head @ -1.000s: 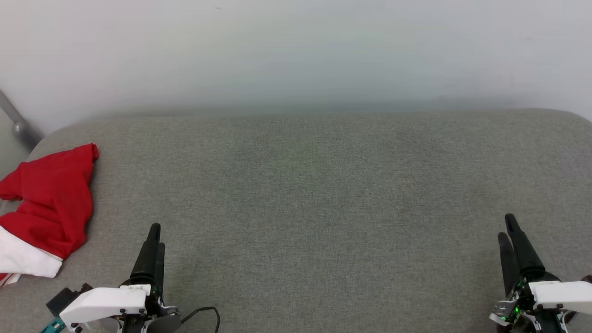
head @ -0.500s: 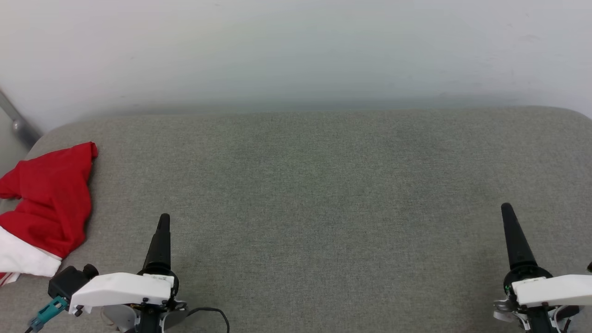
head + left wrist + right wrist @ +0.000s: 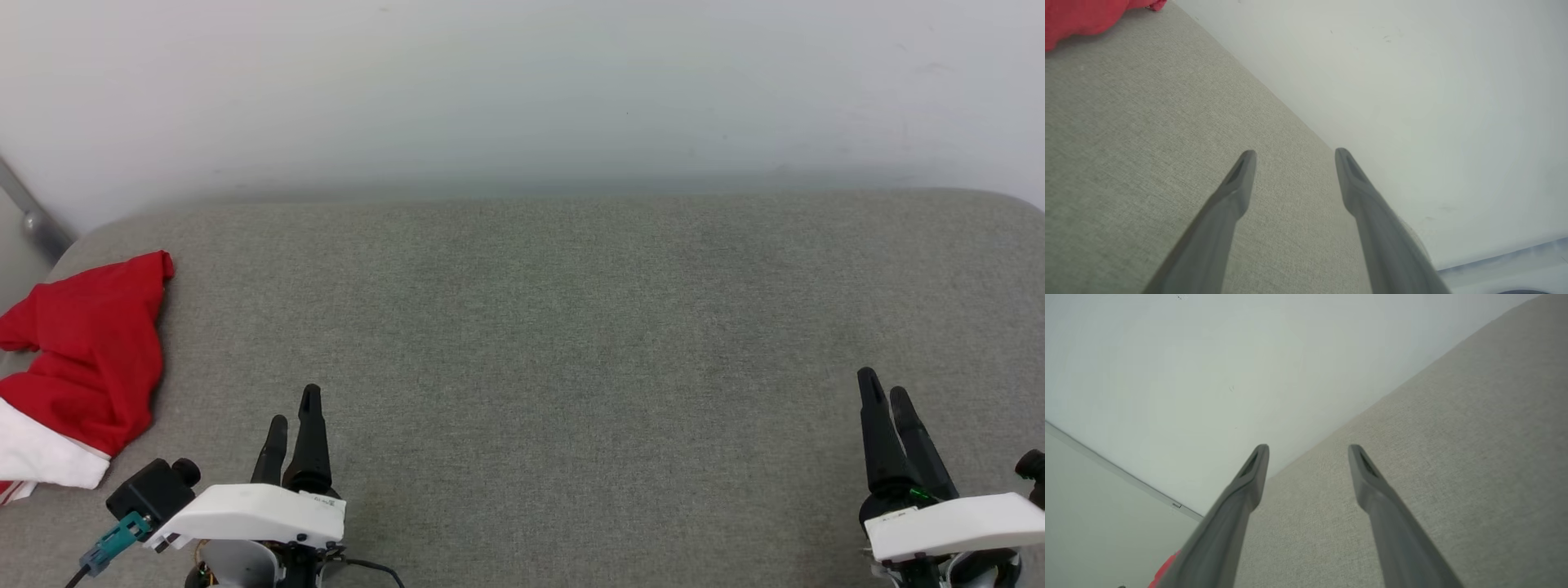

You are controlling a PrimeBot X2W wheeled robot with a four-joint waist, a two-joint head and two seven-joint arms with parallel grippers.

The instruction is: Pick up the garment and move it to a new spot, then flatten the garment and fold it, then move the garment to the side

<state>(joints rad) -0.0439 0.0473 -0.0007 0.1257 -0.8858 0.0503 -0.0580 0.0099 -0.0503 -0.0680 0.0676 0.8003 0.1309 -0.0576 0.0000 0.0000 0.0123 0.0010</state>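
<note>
The garment [image 3: 86, 359], red with a white sleeve, lies bunched at the far left edge of the grey cushioned surface [image 3: 571, 327]. A red corner of the garment [image 3: 1086, 16] appears at the top left of the left wrist view, and a red sliver [image 3: 1163, 569] at the bottom left of the right wrist view. My left gripper [image 3: 294, 404] sits at the lower left, to the right of the garment and apart from it, open with nothing between its fingers. At the lower right my right gripper [image 3: 883, 385] is open too, holding nothing.
A white wall [image 3: 522, 90] rises behind the grey surface. A grey metal bar [image 3: 28, 214] leans at the far left by the wall. The surface has rounded back corners and stretches wide between the two grippers.
Both grippers have rolled about their wrists, so two fingers show on each in the head view. The left gripper has shifted slightly right. The garment has not moved.
</note>
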